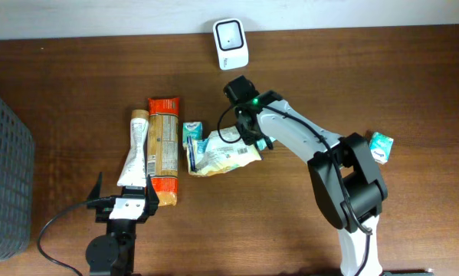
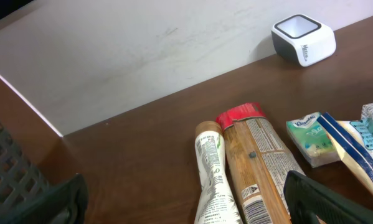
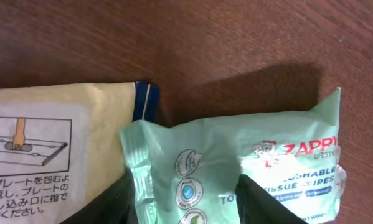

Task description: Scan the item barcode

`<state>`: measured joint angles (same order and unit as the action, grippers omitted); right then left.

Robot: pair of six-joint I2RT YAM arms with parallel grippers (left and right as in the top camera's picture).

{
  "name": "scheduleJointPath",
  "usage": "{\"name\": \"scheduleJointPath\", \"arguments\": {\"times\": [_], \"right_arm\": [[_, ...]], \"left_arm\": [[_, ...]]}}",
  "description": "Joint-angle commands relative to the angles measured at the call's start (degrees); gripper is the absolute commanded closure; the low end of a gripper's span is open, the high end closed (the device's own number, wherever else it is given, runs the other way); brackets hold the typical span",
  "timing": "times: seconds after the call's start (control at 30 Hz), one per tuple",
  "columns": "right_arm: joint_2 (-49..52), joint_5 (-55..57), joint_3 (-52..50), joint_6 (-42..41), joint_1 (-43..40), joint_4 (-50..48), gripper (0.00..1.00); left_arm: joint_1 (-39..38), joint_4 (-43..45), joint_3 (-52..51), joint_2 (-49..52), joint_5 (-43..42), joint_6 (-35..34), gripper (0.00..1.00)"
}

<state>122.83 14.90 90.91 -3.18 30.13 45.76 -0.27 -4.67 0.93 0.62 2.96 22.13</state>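
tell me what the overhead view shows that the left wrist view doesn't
Only overhead: the right gripper and its arm, low over the soft packs mid-table, and a lone green pack at far right. Larger in left wrist: what looks like a barcode on the brown packet, seen close up. Both: the white scanner, the tube, the small tissue pack and the grey basket.

Light's even and fairly bright. The dark brown wooden table (image 1: 76, 77) shows a soft sheen up close. The pale green plastic wipes pack (image 3: 236, 162) throws a dark shadow behind it, and its edges look slightly soft.
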Motion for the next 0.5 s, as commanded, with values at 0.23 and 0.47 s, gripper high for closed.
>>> {"name": "scheduleJointPath", "arguments": {"times": [0.23,0.47], "right_arm": [[1.8,3.4,-3.5,1.3,0.6,1.0,0.49],[4.3,3.4,-4.2,1.4,0.6,2.3,0.96]], "left_arm": [[0.3,0.1,-0.4,-0.3,-0.2,0.7,0.01],[0.3,0.1,-0.4,-0.3,-0.2,0.7,0.01]]}}
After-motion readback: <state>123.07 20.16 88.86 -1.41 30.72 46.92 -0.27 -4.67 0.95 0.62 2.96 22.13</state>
